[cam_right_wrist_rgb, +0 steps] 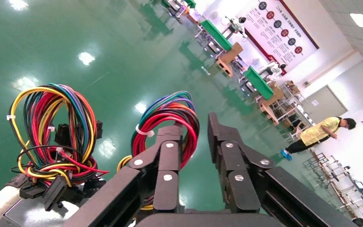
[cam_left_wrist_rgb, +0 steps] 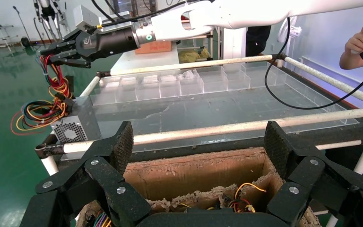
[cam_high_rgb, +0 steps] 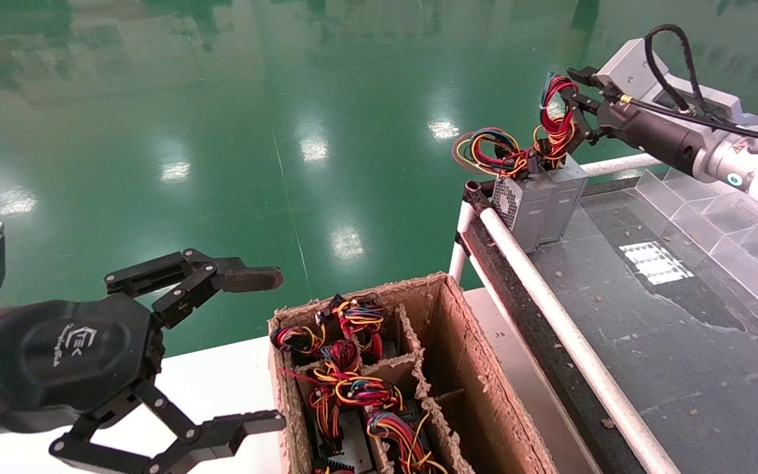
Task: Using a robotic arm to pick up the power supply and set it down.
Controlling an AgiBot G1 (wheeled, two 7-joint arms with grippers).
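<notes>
The power supply [cam_high_rgb: 562, 197] is a silver-grey metal box standing upright at the far-left corner of the dark table [cam_high_rgb: 668, 342]. Its tall, mostly red wire loop [cam_high_rgb: 555, 112] rises from the top. My right gripper [cam_high_rgb: 574, 104], on the white robotic arm [cam_high_rgb: 714, 155], is at the top of that loop. In the right wrist view the gripper [cam_right_wrist_rgb: 196, 127] is only slightly open. The red loop [cam_right_wrist_rgb: 170, 118] lies against the inner side of one finger, with green floor showing through the gap. My left gripper [cam_high_rgb: 274, 349] hangs open and empty beside the cardboard box.
A second grey box [cam_high_rgb: 517, 207] with a wide blue-yellow-red loop [cam_high_rgb: 484, 148] stands touching the power supply. The divided cardboard box [cam_high_rgb: 458, 368] holds several wired units. White pipe rails [cam_high_rgb: 550, 309] edge the table, and clear plastic bins [cam_high_rgb: 734, 230] line its right side.
</notes>
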